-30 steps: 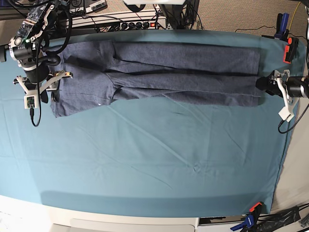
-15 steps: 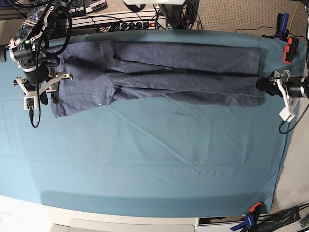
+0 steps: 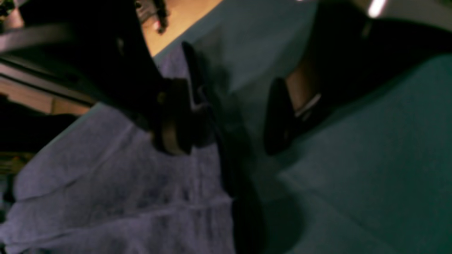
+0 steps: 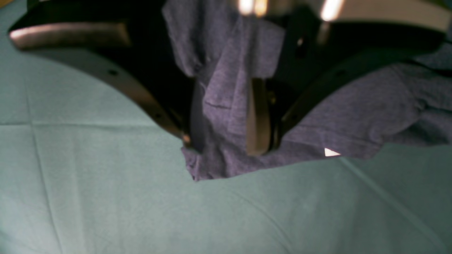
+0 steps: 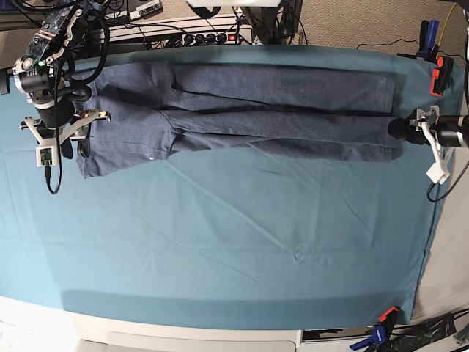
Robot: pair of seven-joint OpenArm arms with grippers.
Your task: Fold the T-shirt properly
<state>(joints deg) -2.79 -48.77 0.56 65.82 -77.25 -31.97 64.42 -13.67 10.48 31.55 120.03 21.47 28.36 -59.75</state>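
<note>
**T-shirt narrowed into a long band; both ends attended for the crosswise fold**

Change since the earlier frames: next to none; the left gripper (image 5: 401, 130) has stayed at the hem end; the right gripper (image 5: 72, 132) and the cloth lie as they did.

Item 1, right gripper: jaws part-closed with no fabric gripped between them. The wrist view shows the T-shirt (image 4: 226, 116) lying loose beneath the two fingers (image 4: 257, 116), its edge just below the tips. Over the collar-and-sleeve end.

Item 2, left gripper (image 3: 229, 116): jaws half open, nothing between them. One finger sits over the hem edge of the T-shirt (image 3: 106, 183), the other over bare teal cloth (image 3: 370, 158) just beside it.

Item 3, T-shirt (image 5: 242, 117): laid lengthwise along the far side of the tabletop, sides already folded in to a long strip; a small white mark (image 4: 331, 152) shows near the collar-and-sleeve end.

Step in hand, as judged: lengthwise folds done, end-to-end fold being set up.

Next move calls for: the left gripper to close on the hem corner, both layers caught, then one end carried over the T-shirt toward the other without dragging the strip askew.
</note>
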